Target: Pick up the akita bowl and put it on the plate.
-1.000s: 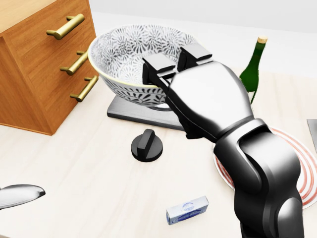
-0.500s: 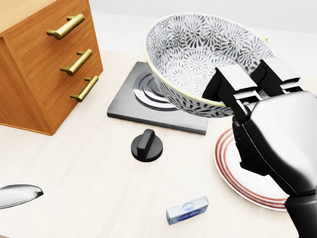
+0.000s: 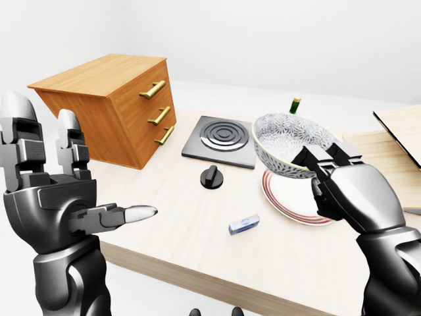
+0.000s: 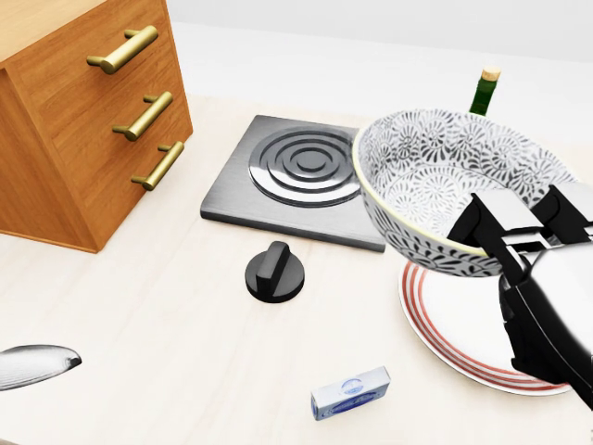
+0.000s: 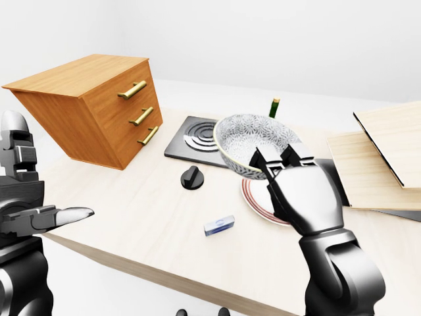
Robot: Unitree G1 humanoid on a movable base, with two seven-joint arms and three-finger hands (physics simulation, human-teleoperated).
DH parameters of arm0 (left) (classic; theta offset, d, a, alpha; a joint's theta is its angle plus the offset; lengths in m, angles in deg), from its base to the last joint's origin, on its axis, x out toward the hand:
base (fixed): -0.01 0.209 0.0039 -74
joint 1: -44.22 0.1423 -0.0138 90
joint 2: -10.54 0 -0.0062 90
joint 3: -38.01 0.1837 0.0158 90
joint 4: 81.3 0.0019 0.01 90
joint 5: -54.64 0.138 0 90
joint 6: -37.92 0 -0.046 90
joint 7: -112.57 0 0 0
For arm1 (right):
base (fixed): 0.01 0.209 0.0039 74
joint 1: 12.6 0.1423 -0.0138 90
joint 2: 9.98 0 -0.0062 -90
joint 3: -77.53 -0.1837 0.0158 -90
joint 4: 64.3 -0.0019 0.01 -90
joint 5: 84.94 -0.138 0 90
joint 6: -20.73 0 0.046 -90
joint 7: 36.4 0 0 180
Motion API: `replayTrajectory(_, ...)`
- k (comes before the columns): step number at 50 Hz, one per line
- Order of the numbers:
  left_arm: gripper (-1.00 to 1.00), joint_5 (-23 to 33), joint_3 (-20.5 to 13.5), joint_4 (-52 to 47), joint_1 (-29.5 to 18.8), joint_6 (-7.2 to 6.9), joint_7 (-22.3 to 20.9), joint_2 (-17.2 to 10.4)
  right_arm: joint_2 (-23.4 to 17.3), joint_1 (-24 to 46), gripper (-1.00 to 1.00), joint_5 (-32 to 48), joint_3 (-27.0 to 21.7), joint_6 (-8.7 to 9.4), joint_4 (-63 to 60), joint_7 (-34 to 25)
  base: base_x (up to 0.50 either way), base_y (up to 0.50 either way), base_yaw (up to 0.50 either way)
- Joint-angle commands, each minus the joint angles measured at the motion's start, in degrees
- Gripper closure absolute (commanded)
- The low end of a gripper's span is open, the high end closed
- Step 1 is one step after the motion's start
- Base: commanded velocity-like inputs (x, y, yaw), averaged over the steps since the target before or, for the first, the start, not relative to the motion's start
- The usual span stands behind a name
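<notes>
Fingers (image 4: 493, 222) clamp akita bowl (image 4: 435, 171); left-eye view shows spread left hand (image 3: 54, 209).

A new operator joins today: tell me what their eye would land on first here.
The black-and-white flower-patterned ceramic bowl stands out, tilted, gripped at its rim by the dark metallic right hand over the red-ringed white plate, right of the head view. At that view's left looms the orange wooden drawer chest.

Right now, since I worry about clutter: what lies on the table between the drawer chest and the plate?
In the head view, a black knob lies between the drawer chest and the plate; the hotplate sits just above.
</notes>
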Motion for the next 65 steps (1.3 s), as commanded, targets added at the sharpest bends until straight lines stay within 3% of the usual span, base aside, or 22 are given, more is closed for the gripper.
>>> replayTrajectory(1, -1.00, -0.15, -0.15, -0.22, 0.02, 0.00, 0.00, -0.01, -1.62, -2.07, 1.00, -3.65, -6.94, 0.00, 2.62, 0.00, 0.00, 0.00, 0.00)
replayTrajectory(14, -1.00, -0.04, -0.16, -0.55, 0.38, 0.00, -0.22, 0.11, -4.22, -2.06, 1.00, -3.58, -12.40, 0.00, 9.50, 0.00, 0.00, 0.00, 0.00)
replayTrajectory(26, -1.00, 0.02, -0.19, -0.83, 0.48, 0.00, -0.24, 0.17, -4.48, -2.85, 1.00, -3.49, -13.58, 0.00, 11.45, 0.00, 0.00, 0.00, 0.00)
replayTrajectory(45, -1.00, 0.71, 0.46, -0.71, 1.06, 0.00, -0.56, 0.57, -4.06, -1.70, 1.00, 0.93, -8.50, 0.00, 17.59, 0.00, 0.00, 0.00, 0.00)
replayTrajectory(56, -1.00, 0.65, 0.34, -0.70, 1.13, 0.00, -0.67, 0.64, -6.19, 0.04, 1.00, 4.84, -7.34, 0.00, 24.65, 7.53, 0.00, 0.00, 0.00)
replayTrajectory(65, -1.00, 0.94, 0.57, -0.43, 1.32, 0.00, -0.88, 0.75, -7.55, 0.91, 1.00, 4.33, -8.38, 0.00, 26.79, 8.74, 0.00, 0.00, 0.00)
